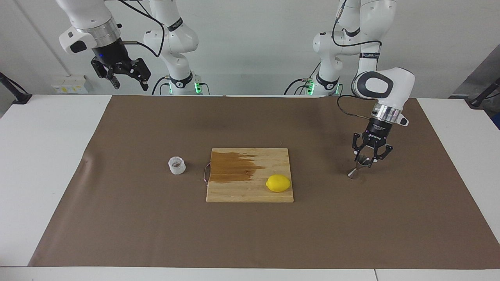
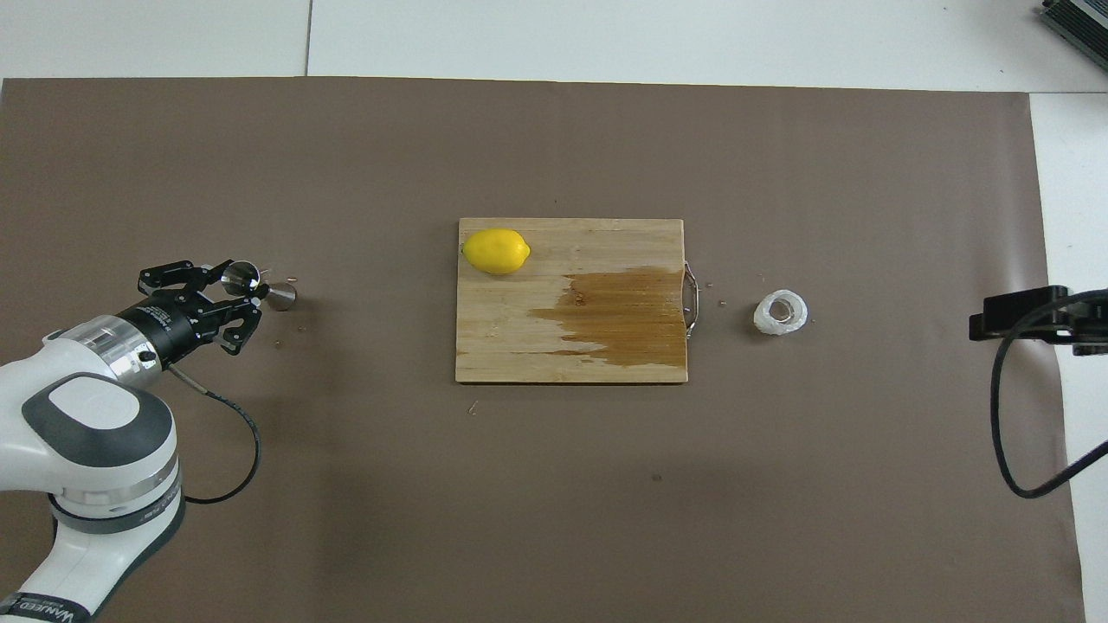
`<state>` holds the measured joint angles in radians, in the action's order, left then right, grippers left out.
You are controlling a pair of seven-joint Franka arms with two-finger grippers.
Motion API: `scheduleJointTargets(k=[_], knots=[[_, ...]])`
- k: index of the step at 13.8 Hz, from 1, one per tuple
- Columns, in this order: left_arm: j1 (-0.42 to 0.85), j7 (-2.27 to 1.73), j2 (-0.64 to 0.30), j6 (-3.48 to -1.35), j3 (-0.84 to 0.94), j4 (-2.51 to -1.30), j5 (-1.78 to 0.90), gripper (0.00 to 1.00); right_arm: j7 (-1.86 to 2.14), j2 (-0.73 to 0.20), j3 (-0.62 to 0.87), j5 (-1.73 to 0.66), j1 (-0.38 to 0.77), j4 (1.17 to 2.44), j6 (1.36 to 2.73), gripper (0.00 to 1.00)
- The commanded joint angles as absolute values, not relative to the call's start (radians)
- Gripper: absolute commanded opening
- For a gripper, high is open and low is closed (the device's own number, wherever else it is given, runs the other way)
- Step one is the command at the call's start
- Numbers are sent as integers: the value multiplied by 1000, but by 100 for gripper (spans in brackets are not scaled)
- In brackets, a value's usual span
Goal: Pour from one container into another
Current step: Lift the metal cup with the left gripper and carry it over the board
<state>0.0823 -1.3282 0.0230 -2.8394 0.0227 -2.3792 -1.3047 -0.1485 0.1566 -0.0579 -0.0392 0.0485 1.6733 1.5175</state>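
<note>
The steel jigger (image 1: 358,168) stands tilted on the brown mat toward the left arm's end of the surface, its lower cone touching the mat and its upper cone caught by the left gripper (image 1: 370,160), whose fingers are pinching its rim. In the overhead view the jigger (image 2: 260,286) leans away from the gripper (image 2: 227,292), its open mouth turned partly sideways. I judge the step in hand to be the grasp of the jigger, just closed and barely lifted. The next move calls for setting the jigger upright and bringing it toward the clear cup (image 1: 177,165) without letting it slip from so shallow a hold.

That cup sits upright toward the right arm's end, beside the handle of the cutting board (image 1: 250,195) and apart from it. From overhead the cup (image 2: 780,312) shows a dark centre, but whether any liquid is in it I cannot tell. The jigger's contents cannot be read either.

The board carries a dark wet-looking stain on the half nearer the cup, and a lemon (image 1: 278,183) at the corner nearer the jigger.

The right gripper (image 1: 125,76) waits high over its own end of the table, fingers spread
</note>
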Motion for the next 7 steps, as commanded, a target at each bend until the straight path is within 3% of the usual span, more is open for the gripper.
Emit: scheduleJointTargets(k=[1, 7], knots=[[86, -1341, 17, -2775, 18, -2330, -1321, 0, -147, 166, -54, -35, 40, 1678, 1508, 100], [207, -1521, 60, -2750, 35, -2257, -1319, 0, -147, 166, -54, -35, 40, 1678, 1508, 100]])
